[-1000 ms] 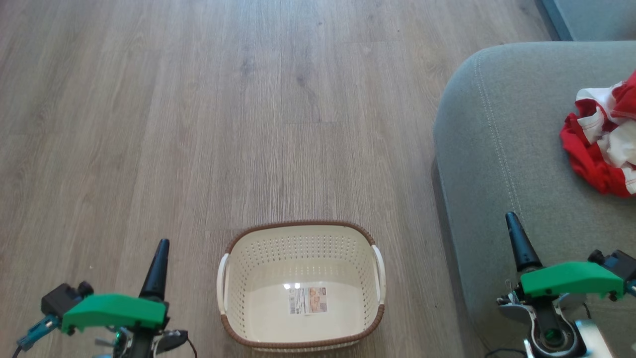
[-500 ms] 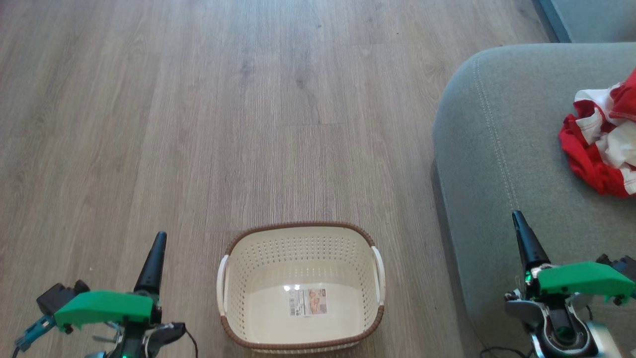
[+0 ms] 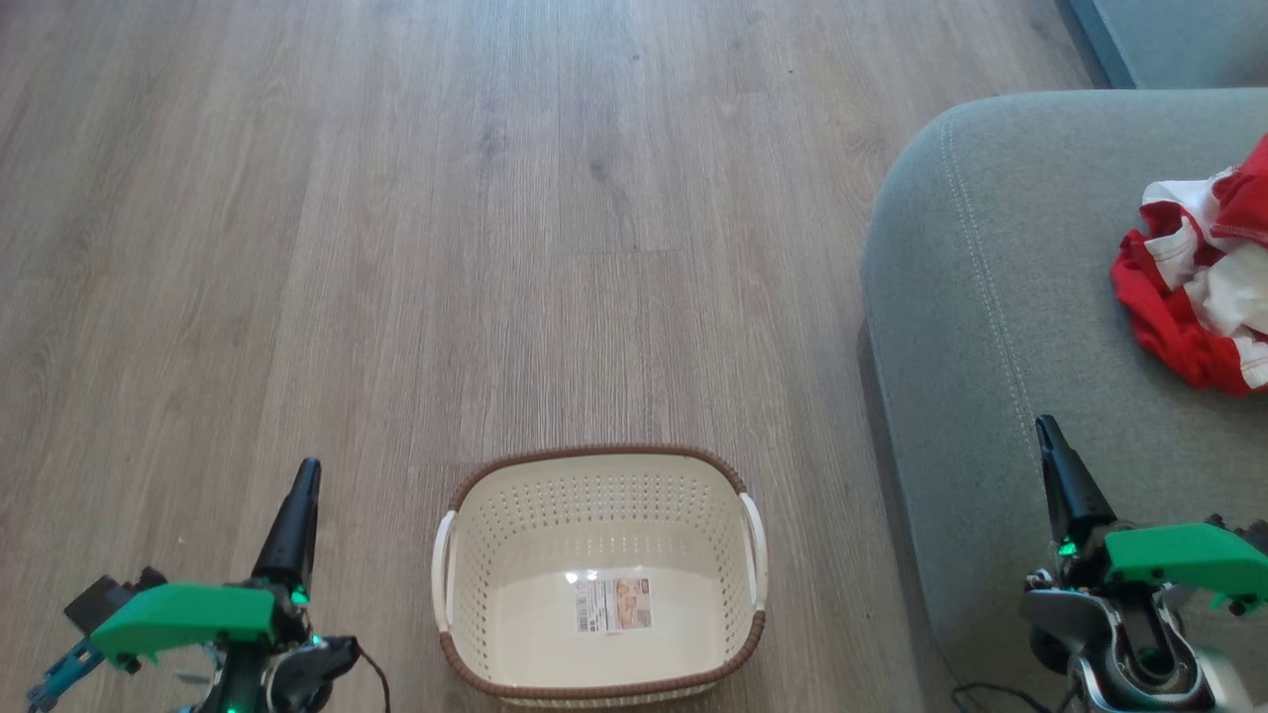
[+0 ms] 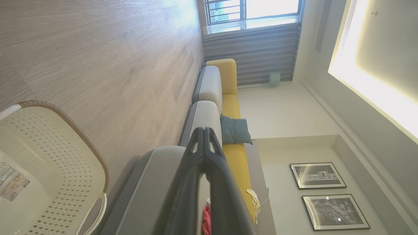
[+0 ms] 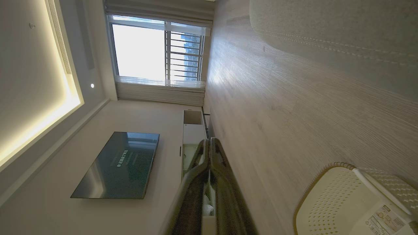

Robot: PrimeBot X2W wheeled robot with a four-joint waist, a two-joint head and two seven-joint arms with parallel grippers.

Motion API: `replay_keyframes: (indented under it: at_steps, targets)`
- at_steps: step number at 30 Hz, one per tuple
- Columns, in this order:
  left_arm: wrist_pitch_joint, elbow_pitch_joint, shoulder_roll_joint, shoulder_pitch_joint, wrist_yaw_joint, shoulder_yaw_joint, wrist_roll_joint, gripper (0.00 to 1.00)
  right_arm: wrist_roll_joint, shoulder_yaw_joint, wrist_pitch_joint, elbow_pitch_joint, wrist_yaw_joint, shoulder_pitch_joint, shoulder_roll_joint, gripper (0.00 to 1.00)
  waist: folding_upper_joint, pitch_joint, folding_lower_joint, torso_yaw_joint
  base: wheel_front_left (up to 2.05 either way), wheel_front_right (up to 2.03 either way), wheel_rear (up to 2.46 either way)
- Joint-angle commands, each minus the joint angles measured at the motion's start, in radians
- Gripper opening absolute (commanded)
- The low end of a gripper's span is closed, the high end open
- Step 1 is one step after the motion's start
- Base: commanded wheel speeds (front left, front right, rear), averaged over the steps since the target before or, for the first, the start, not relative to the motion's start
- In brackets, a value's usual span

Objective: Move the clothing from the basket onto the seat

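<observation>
Red-and-white fabric clothing (image 3: 1194, 287) heaped on the large grey upholstered seat (image 3: 991, 347).
Its long axis runs away from me; it lies ahead-right of my right gripper (image 3: 1050, 441), apart. The cream perforated plastic basket (image 3: 599, 465) stands between that and my left gripper (image 3: 305, 480); both press their fingers together, empty.

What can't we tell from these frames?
- clothing: head view, right edge cuts the pile off; extent unknown.
- clothing, left wrist view: left gripper hides all but a red sliver.
- sticker in the basket: print too small to read.
</observation>
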State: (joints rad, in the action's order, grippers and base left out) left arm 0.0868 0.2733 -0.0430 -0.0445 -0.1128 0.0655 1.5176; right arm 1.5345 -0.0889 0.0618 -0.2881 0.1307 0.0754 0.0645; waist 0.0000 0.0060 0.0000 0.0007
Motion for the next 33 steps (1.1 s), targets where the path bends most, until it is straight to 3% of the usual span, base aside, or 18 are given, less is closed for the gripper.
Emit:
replay_keyframes:
  at_steps: [1,8,33]
  targets:
    - [0.010,-0.029,-0.007,-0.060,-0.012,0.038,0.029,0.00,0.033,0.015,0.011,0.041,0.000,0.030,0.007,0.00,0.0000,-0.001,0.0000,0.000,0.00,0.00,0.00]
    - [0.026,-0.028,-0.007,-0.064,-0.018,0.048,0.091,0.00,0.098,0.004,0.028,0.045,0.000,0.030,0.006,0.00,0.0000,-0.003,0.0000,-0.001,0.00,0.00,0.00]
    - [0.026,-0.028,-0.007,-0.064,-0.018,0.048,0.091,0.00,0.091,-0.004,0.035,0.044,0.000,0.031,0.001,0.00,0.0000,-0.003,0.0000,-0.001,0.00,0.00,0.00]
